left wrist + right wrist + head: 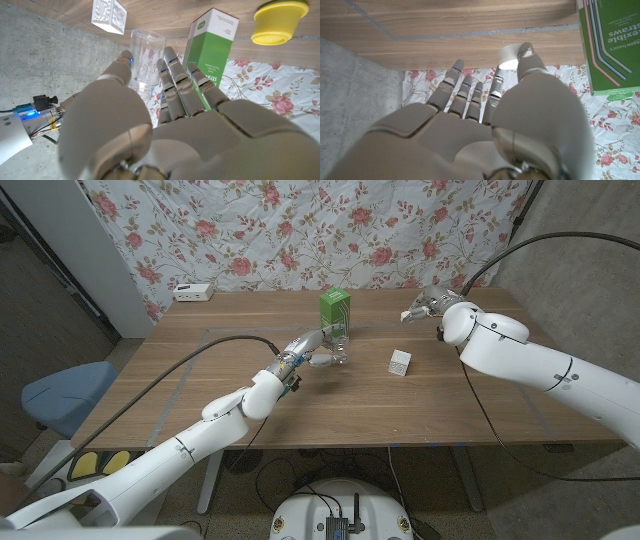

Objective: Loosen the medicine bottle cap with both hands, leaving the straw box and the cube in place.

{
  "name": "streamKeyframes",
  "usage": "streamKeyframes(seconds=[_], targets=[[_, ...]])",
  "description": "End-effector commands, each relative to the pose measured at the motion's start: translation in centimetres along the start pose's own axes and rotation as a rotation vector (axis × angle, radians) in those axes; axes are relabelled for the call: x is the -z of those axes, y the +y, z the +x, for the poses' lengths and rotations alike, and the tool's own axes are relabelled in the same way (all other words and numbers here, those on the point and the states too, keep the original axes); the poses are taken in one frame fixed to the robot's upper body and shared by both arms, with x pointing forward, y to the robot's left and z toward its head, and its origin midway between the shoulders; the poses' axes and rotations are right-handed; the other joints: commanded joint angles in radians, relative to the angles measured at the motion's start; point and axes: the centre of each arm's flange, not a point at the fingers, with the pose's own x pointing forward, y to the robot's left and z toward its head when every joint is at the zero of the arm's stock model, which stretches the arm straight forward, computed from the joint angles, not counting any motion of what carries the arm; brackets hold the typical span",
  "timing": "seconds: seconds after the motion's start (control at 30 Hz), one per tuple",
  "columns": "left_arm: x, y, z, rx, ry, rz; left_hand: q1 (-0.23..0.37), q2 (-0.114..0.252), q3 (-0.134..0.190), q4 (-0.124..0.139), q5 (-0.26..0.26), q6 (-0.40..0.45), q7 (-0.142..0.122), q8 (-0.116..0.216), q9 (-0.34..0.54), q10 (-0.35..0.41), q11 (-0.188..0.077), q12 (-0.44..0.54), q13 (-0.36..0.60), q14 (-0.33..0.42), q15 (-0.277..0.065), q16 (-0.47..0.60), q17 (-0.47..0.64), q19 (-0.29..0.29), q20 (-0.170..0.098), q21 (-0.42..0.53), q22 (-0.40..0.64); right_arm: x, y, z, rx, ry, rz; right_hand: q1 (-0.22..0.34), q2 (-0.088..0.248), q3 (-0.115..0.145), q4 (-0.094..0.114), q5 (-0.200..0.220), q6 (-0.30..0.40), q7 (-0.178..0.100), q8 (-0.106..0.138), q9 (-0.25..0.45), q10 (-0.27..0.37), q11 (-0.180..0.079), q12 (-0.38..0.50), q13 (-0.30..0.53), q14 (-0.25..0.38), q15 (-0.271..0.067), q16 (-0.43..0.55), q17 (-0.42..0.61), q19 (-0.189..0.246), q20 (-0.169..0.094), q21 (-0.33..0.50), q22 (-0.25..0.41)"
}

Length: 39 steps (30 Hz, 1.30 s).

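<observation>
The clear medicine bottle is held up off the table just in front of the green straw box. My left hand grips the bottle, thumb on one side and fingers on the other. The bottle has an open mouth with no cap on it. My right hand is raised over the far right of the table and pinches a small pale cap at its thumb tip. That cap sits between thumb and finger. A yellow cap shape shows past the straw box. The white cube sits right of the bottle.
A white power strip lies at the far left corner of the table. Flowered cloth hangs behind. A blue stool stands left of the table. The cube is close to the bottle, and the straw box sits near my right hand.
</observation>
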Motion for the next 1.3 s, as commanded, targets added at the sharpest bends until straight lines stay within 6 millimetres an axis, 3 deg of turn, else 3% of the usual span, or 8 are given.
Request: streamKeyframes(seconds=[0.03,0.77,1.3], targets=[[0.7,0.1,-1.2,-0.025,0.023,0.023,0.009,0.008,0.002,-0.002,0.006,0.011,-0.001,0.006,0.002,0.077,-0.075,0.003,0.003,0.001,-0.071,0.003,0.005,-0.002,-0.050,0.002,0.002,0.9,1.3,1.1,0.032,0.018,0.010,-0.004,-0.002,0.000,-0.004,0.003,0.022,-0.010,0.008,0.003,0.008,0.005,0.001,0.003,0.007,-0.005,0.004,0.001,0.010,-0.002,0.005,0.003],[1.1,-1.4,-3.4,-0.054,0.060,0.056,0.010,0.011,0.004,0.000,0.006,0.021,-0.003,0.006,0.002,0.080,-0.076,0.005,0.003,-0.002,-0.072,0.003,0.005,-0.004,-0.049,0.001,0.002,2.3,3.2,2.7,0.044,0.024,-0.002,-0.017,-0.009,-0.003,-0.003,0.001,0.030,-0.013,0.010,0.001,0.016,0.000,0.000,0.003,0.011,-0.015,0.001,0.001,0.018,-0.008,0.004,0.003],[1.7,-2.9,-3.5,-0.055,0.065,0.046,0.007,0.009,0.003,0.001,0.006,0.025,-0.004,0.005,0.002,0.071,-0.074,0.002,0.003,-0.013,-0.072,-0.001,0.003,-0.011,-0.052,-0.001,0.002,3.4,4.7,4.1,0.055,0.020,-0.020,-0.020,-0.012,-0.001,-0.006,0.001,0.031,-0.015,0.009,0.000,0.020,-0.004,-0.002,0.003,0.016,-0.022,-0.001,0.001,0.025,-0.014,0.004,0.003]])
